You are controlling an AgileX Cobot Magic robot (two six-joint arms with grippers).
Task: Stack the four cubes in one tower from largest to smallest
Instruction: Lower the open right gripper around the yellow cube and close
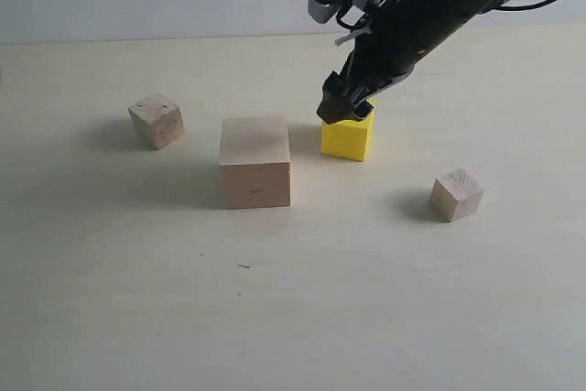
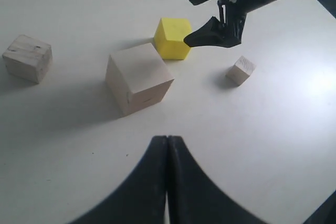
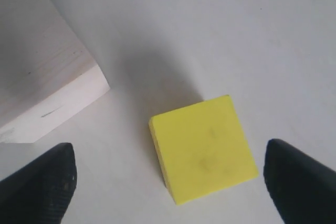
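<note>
**Smallest pale cube [image 1: 457, 194] up front; nothing stacked, right end effector [image 1: 348, 109] over the yellow cube [image 1: 348, 138]**

Exterior view, front to back:
- Smallest pale cube: front right of the surface [image 1: 293, 318], turned corner-on, well apart from the others.
- Large pale wooden cube [image 1: 255, 161]: left of centre, flat on the surface, a small dark mark on its front face.
- Yellow cube: just behind and to the right of the large cube. Near it, not touching; the right wrist view shows a strip of surface between them.
- Small brownish cube [image 1: 157, 121]: far left, further back, well apart from the large cube. Dark specks on its top face.
- All four sit singly on the surface. No tower begun.

Right end effector:
- Reaches in from the upper right, angled down, tips at the top of the yellow cube.
- Right wrist view: fingers [image 3: 39, 182] spread wide, yellow cube between them, a gap of bare surface on each side. Nothing gripped.
- Left wrist view agrees: one fingertip by the cube's near edge, the other higher up.

Left end effector [image 2: 167, 145]:
- Out of the exterior view.
- In its own wrist view the fingers are pressed together, nothing between them. It hangs above the surface, all four cubes ahead of it.
</note>
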